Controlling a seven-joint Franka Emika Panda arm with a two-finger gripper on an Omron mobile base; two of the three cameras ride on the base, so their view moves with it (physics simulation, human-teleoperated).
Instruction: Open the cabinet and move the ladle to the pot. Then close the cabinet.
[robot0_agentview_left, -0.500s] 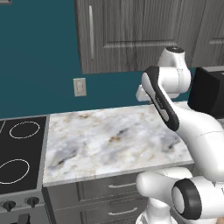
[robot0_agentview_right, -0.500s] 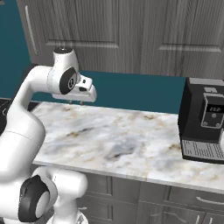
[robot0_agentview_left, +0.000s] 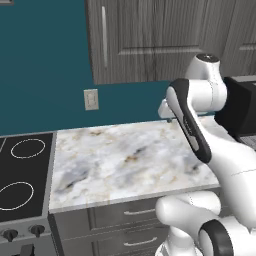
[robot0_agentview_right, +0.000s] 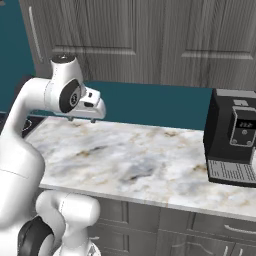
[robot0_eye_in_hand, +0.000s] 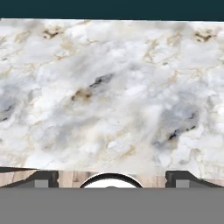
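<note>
Base views flanking — shared counter (robot0_agentview_left: 125, 160)

cabinet (robot0_agentview_left: 150, 40) | dark grey wood grain, recessed-panel door, long vertical silver bar handle (robot0_agentview_left: 104, 36) | door shut | mounted on wall above marble counter (robot0_agentview_left: 125, 160)

Dark grey wood-grain cabinet (robot0_agentview_left: 150, 40), teal wall (robot0_agentview_left: 45, 65), white marble counter (robot0_agentview_left: 125, 160) with grey-brown veins, black coffee machine (robot0_agentview_right: 235, 137).

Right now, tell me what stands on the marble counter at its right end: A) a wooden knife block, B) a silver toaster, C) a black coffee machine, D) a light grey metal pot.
C: a black coffee machine with a small display stands at the right end of the white marble counter, against the teal wall.
</note>
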